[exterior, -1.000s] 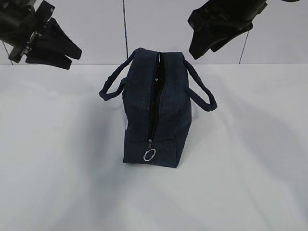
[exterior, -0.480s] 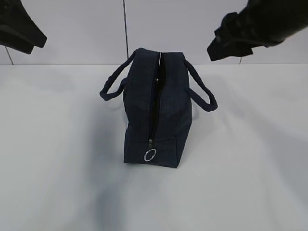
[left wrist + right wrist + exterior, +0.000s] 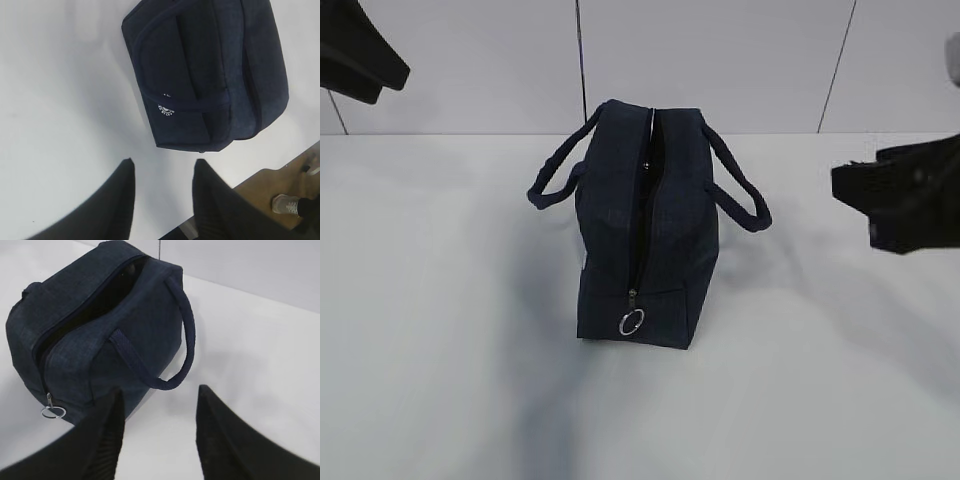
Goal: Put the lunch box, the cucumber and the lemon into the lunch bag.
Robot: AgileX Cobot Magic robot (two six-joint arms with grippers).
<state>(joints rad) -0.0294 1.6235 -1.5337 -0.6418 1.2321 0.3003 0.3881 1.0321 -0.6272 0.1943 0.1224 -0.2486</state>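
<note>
The dark navy lunch bag [image 3: 665,230] stands upright mid-table with its top zipper open. Its silver ring pull [image 3: 632,322] hangs at the near end. In the right wrist view the lunch bag [image 3: 100,325] shows only a dark inside. The lunch box, cucumber and lemon are out of view. My left gripper [image 3: 164,165] is open and empty, high above the table beside the lunch bag [image 3: 210,75]; in the exterior view the left gripper [image 3: 355,55] shows at the top left corner. My right gripper [image 3: 160,390] is open and empty, right of the bag near its handle [image 3: 185,335]; the exterior view shows the right gripper [image 3: 900,205] at the right edge.
A white table [image 3: 450,330] carries the bag, with a grey panelled wall [image 3: 720,60] behind. The left wrist view shows the table's edge, a wooden floor [image 3: 270,185] and a shoe [image 3: 287,204] beyond it.
The right arm has swung down and to the right, away from above the bag. The left arm has drawn back into the top left corner. The bag has not moved.
</note>
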